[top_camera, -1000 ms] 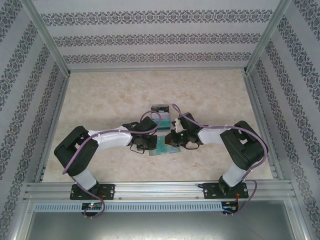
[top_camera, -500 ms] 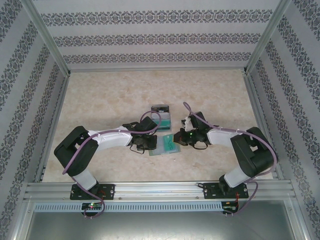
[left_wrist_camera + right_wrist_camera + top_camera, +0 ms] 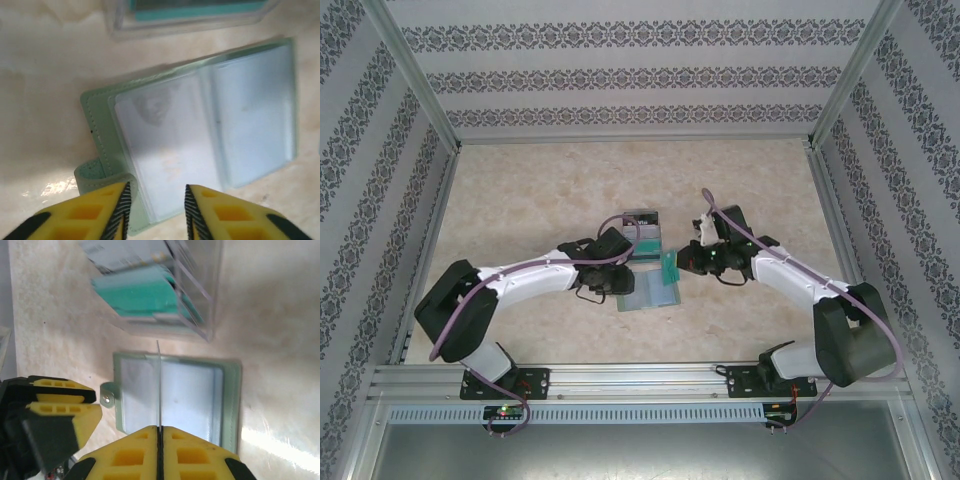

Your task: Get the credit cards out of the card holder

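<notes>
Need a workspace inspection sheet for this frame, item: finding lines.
Surface: beige marbled tabletop, some glare, no spills seen.
Job's things: card holder lies open and flat, sleeves up; one card is held edge-on over it.
Clutter: clear case just beyond the holder, teal cards inside.
Grippers: left pincer open, over the holder's tab edge; right pincer shut on the card.
Cables: purple cable along each arm, not touching the parts.
Surroundings: patterned walls, aluminium frame.
</notes>
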`<action>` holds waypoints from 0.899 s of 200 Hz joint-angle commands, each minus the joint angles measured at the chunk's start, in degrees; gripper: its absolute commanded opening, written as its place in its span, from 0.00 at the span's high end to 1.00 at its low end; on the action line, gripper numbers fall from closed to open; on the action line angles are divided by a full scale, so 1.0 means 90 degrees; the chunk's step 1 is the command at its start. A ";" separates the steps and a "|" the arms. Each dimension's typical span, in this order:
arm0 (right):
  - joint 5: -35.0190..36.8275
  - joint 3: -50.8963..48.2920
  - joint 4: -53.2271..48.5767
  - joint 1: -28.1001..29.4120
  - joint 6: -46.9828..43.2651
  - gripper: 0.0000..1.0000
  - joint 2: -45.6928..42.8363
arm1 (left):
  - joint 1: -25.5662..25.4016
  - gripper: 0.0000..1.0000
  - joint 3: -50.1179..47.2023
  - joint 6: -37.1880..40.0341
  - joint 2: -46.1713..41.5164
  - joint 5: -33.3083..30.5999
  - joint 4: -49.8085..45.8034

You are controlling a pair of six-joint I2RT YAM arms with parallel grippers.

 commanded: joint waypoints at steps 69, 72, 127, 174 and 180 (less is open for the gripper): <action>0.1874 0.2668 -0.1684 0.0897 -0.3201 1.00 0.0891 | 0.0554 0.00 0.0085 0.0772 -0.2100 -0.1684 -0.0787; 0.1883 0.2750 -0.1710 0.0904 -0.3294 1.00 0.0959 | 0.0568 0.00 0.0077 0.0792 -0.2160 -0.1728 -0.0799; 0.2244 0.4581 -0.2857 0.1297 -0.5192 1.00 0.2189 | 0.0664 0.00 -0.0297 0.1104 -0.2990 -0.1966 -0.0749; 0.2660 0.4837 -0.3043 0.1707 -0.6632 1.00 0.2590 | 0.0673 0.00 -0.0251 0.1273 -0.3161 -0.2361 -0.0963; 0.2674 0.4830 -0.3069 0.1727 -0.6774 1.00 0.2620 | 0.0674 0.00 -0.0227 0.1275 -0.3145 -0.2421 -0.1014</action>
